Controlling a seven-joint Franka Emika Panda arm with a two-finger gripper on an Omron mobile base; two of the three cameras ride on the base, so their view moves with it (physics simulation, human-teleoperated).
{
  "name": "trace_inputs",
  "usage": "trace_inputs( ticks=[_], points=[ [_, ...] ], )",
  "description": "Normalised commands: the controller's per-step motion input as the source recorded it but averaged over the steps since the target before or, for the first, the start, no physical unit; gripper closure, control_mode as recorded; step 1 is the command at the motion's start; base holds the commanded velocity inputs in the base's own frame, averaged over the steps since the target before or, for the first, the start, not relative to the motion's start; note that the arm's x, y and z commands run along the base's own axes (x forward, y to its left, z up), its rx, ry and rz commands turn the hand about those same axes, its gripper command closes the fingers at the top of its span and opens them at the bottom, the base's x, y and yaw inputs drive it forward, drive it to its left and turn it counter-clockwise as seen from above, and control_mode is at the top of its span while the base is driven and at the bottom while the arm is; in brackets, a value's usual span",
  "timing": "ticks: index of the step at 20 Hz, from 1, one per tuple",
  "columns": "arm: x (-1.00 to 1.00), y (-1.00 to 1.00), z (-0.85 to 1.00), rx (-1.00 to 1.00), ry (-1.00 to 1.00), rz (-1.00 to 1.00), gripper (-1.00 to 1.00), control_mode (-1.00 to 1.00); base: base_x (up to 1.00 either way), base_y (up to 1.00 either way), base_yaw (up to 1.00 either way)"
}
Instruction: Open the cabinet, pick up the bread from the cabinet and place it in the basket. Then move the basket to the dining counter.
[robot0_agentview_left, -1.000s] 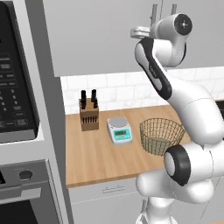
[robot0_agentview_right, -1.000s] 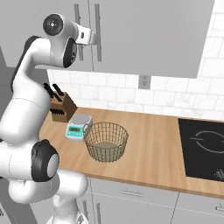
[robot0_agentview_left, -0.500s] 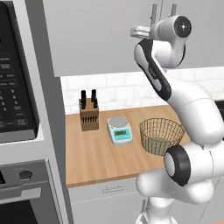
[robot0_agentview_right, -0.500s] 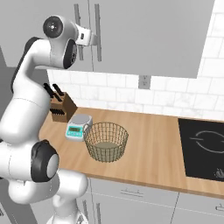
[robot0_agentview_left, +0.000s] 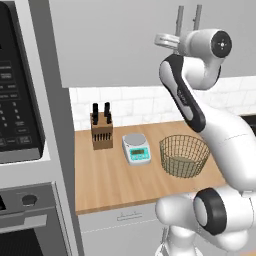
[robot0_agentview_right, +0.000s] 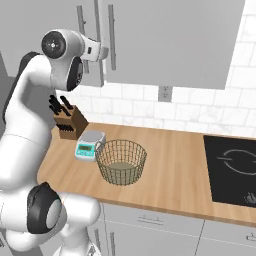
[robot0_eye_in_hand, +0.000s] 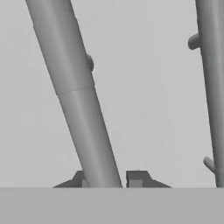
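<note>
I had the gripper (robot0_eye_in_hand: 107, 178) raised to the cabinet (robot0_agentview_left: 125, 45), and in the hand view its two dark fingertips (robot0_eye_in_hand: 136, 178) sat on either side of one silver bar handle (robot0_eye_in_hand: 78, 96), closed against it. The second handle (robot0_eye_in_hand: 212, 87) ran down the far side of that view, apart from the first. The left door was only slightly open and the right one shut, so I could not see the bread.

In the left base view the white arm (robot0_agentview_left: 220, 130) reached up from the lower right, with the hand at the pair of handles near the upper edge. In the right base view the same hand met the handles (robot0_agentview_right: 95, 42) at the seam between the two grey doors.

Below, on the narrow wood worktop (robot0_agentview_right: 175, 170), the wire basket (robot0_agentview_right: 121, 162) stood upright, and whether anything lay in it I could not tell. The kitchen scale (robot0_agentview_right: 90, 145) sat just beside it, and a knife block (robot0_agentview_right: 69, 120) stood further back against the white tile. A black cooktop (robot0_agentview_right: 232, 170) lay well apart to one side. In the left base view a microwave (robot0_agentview_left: 17, 90) hung above an oven (robot0_agentview_left: 30, 220).
</note>
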Motion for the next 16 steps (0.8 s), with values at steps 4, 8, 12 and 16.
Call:
trace_inputs(
  ticks=[4,8,12,16],
  points=[
    [-1.00,0.02,0.45,0.00,0.17,-0.07,1.00,-1.00,0.00,0.00,0.00],
    [-1.00,0.06,0.17,0.00,0.19,-0.08,1.00,-1.00,0.00,0.00,0.00],
    [-1.00,0.09,0.03,0.00,0.12,-0.07,1.00,-1.00,0.00,0.00,0.00],
    [-1.00,0.21,0.00,0.00,0.11,-0.07,1.00,-1.00,0.00,0.00,0.00]
  ],
)
